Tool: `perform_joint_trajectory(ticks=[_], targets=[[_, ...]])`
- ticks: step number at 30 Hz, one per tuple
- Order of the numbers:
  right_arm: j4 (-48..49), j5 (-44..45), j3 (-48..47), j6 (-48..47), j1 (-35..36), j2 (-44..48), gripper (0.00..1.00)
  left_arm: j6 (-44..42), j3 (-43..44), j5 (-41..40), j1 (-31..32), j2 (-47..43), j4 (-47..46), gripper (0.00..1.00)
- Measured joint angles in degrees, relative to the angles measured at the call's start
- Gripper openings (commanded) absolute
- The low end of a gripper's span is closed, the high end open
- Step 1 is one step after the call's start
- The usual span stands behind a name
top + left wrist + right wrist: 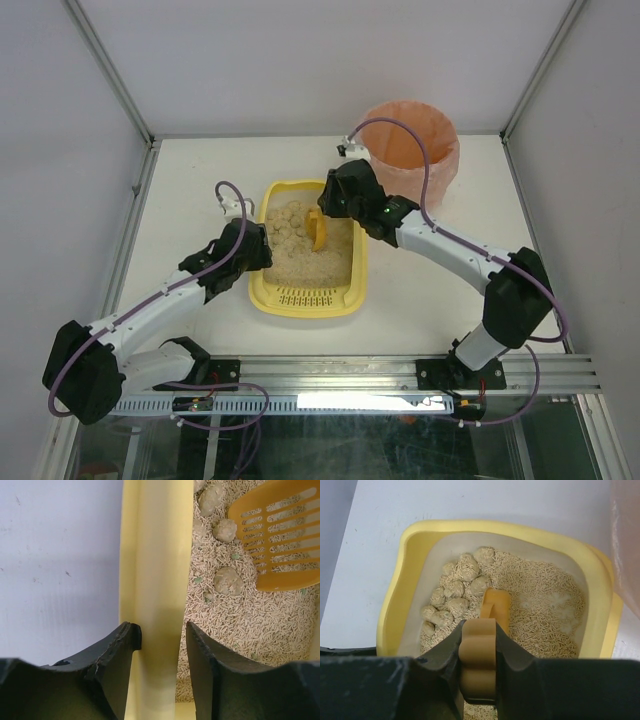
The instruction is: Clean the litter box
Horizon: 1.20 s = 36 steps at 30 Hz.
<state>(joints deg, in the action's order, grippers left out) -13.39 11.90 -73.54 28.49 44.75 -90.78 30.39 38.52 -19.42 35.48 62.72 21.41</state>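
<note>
Litter box (306, 311): set at the middle of the bench (180, 180), between the two arms, with its slotted grate at the near end
Left end effector (162, 632): placed astride the left rim of the litter box, one finger outside the wall and one inside; whether the rim is firmly pinched cannot be told
Right end effector (477, 630): clenched on the handle of the orange scoop (496, 605)
Scoop position: the slotted blade is lowered into the litter near the middle of the tray, just beside the clumps (455, 595)
Clumps: a heap of rounded lumps is gathered in the far-left corner of the tray; none is seen on the blade
Bin (445, 165): stood beyond the tray on the right, lined with a pink-orange bag; no clumps can be made out inside it
Done so far: the scoop is taken up and the tray is judged to be braced for scooping
Left to do: by the look of it nearly everything, as the clumps must be lifted out, sifted and carried to the bin
</note>
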Motion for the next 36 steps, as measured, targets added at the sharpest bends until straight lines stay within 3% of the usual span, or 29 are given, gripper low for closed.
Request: perform_joint_trajectory(ticks=[12,26,36], targets=[[-0.74,1.77,1.25,2.97,-1.03,0.68,0.00,-2.69,-0.02,0.13,0.09,0.70,-1.03,0.42],[-8.24,14.91,-4.11,-7.13,0.68,1.01,0.00,-2.38,-0.07,4.24,2.78,1.55,-3.61,0.39],[-8.11,8.90,-4.24,-5.42,0.70,-1.33,0.00,-2.49,-0.07,4.50,2.82,1.90,-4.02,0.39]])
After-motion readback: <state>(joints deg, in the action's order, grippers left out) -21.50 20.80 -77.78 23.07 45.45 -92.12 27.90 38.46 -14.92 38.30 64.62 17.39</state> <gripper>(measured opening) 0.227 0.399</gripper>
